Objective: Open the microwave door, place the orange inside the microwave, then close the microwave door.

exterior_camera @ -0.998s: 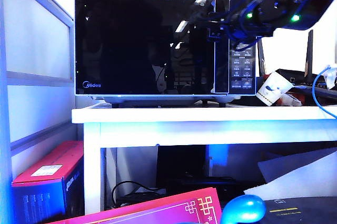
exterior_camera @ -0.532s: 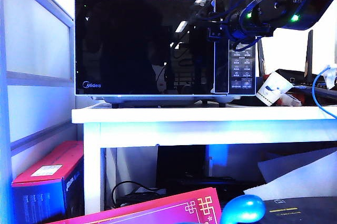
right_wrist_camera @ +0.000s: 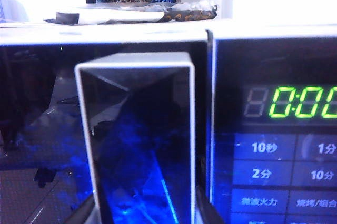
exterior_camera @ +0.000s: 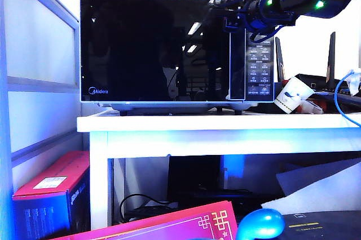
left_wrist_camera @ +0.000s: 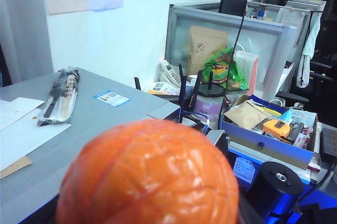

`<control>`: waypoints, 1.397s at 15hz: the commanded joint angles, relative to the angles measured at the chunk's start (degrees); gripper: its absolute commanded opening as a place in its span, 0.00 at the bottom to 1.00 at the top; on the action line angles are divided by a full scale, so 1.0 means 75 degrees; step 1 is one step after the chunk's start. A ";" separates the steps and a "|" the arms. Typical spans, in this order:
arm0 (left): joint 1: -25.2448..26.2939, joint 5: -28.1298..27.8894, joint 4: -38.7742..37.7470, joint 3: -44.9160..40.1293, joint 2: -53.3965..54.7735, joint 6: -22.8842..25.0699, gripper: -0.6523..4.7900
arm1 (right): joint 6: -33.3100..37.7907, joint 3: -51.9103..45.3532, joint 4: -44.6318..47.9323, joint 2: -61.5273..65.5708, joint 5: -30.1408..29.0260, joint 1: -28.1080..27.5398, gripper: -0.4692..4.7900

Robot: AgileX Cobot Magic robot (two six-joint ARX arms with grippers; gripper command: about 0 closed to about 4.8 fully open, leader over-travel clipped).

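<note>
A: Right gripper [exterior_camera: 230, 17] status?

B: I have it at the door handle [right_wrist_camera: 139, 140] of the microwave [exterior_camera: 177, 51]; whether it grips, I cannot tell. Door [exterior_camera: 155, 48] is closed.

A: Left gripper?

B: Clamped on the orange [left_wrist_camera: 147, 174], parked aside so the cavity can be loaded once opened.

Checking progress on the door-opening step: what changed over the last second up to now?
The right gripper rose slightly along the top of the microwave door handle; nothing was gripped or released. The door stays shut, the microwave unmoved, and the left gripper keeps holding the orange.
</note>
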 commanded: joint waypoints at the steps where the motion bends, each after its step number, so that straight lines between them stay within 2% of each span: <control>1: -0.0009 0.0032 0.0050 0.0026 -0.0052 0.0023 0.51 | -0.0003 0.0020 -0.0073 -0.0055 -0.0067 0.0009 0.51; 2: -0.0009 0.0032 0.0050 0.0026 -0.0052 0.0020 0.51 | -0.0003 0.0017 -0.0073 -0.0055 -0.0067 0.0009 0.50; 3: -0.0009 0.0067 0.0050 0.0026 -0.0052 0.0012 0.51 | -0.0006 0.0020 -0.0073 -0.0055 -0.0061 0.0009 0.38; 4: -0.0009 0.0178 0.0050 0.0026 -0.0052 0.0000 0.51 | -0.0006 0.0020 -0.0085 -0.0055 -0.0061 0.0006 0.37; 8: -0.0009 0.0172 0.0047 0.0026 -0.0052 -0.0003 0.51 | -0.0003 0.0017 -0.0198 -0.0096 -0.0119 0.0038 0.37; 13: -0.0009 0.0172 0.0050 0.0026 -0.0052 -0.0003 0.51 | -0.0006 0.0015 -0.1029 -0.0595 -0.0119 0.0198 0.37; 19: -0.0009 0.0169 0.0050 0.0026 -0.0052 0.0000 0.51 | -0.0006 0.0015 -0.1180 -0.0656 -0.0128 0.0297 0.37; 20: -0.0009 0.0172 0.0050 0.0026 -0.0052 -0.0003 0.51 | -0.0006 0.0015 -0.1204 -0.0656 -0.0128 0.0297 0.51; 21: -0.0009 0.0172 0.0050 0.0026 -0.0052 0.0000 0.51 | -0.0006 0.0015 -0.1198 -0.0656 -0.0128 0.0297 0.72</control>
